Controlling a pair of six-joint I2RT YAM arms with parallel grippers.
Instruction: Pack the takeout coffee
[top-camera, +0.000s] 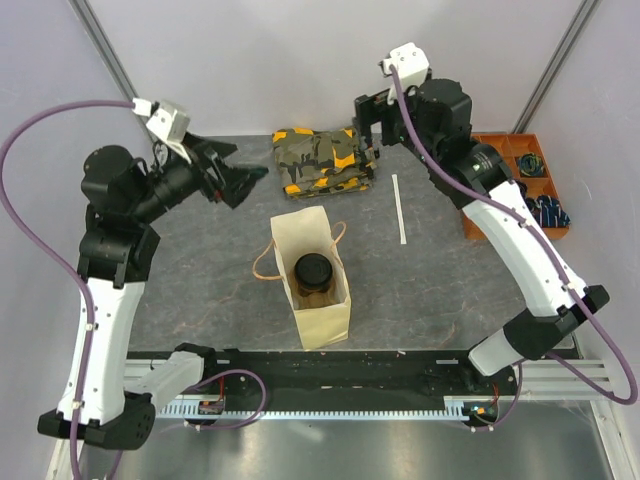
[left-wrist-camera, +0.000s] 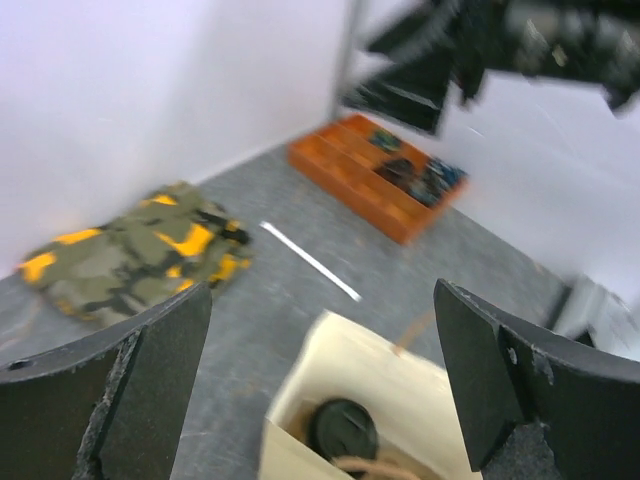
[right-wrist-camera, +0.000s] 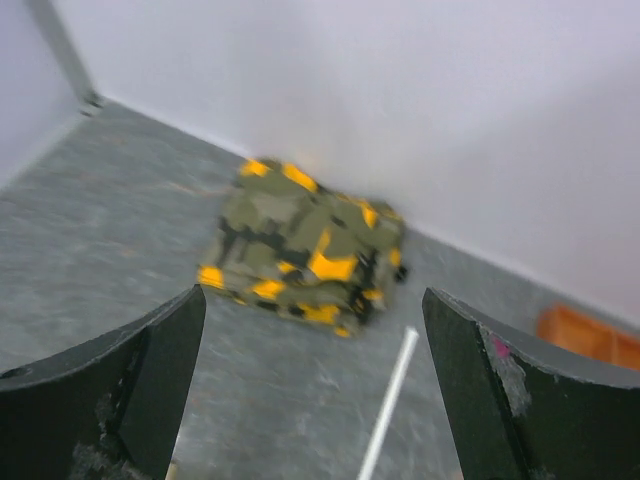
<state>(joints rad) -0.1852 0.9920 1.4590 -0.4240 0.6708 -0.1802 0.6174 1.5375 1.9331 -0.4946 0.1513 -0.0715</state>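
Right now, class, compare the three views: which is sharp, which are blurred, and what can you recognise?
Top external view: sharp, evenly lit, the black lid clear inside the paper bag. Left wrist view: blurred, camouflage cloth and orange tray soft-edged. Right wrist view: soft throughout, cloth and white stick fuzzy but recognisable.

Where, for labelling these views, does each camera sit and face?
Top external: above, behind the bases, looking down at the table; both arms show.
Left wrist: on left arm, facing bag, coffee, orange tray; open left claw shows.
Right wrist: on right arm, facing camouflage cloth, white stick; open right claw shows.
Wrists share cloth, stick.
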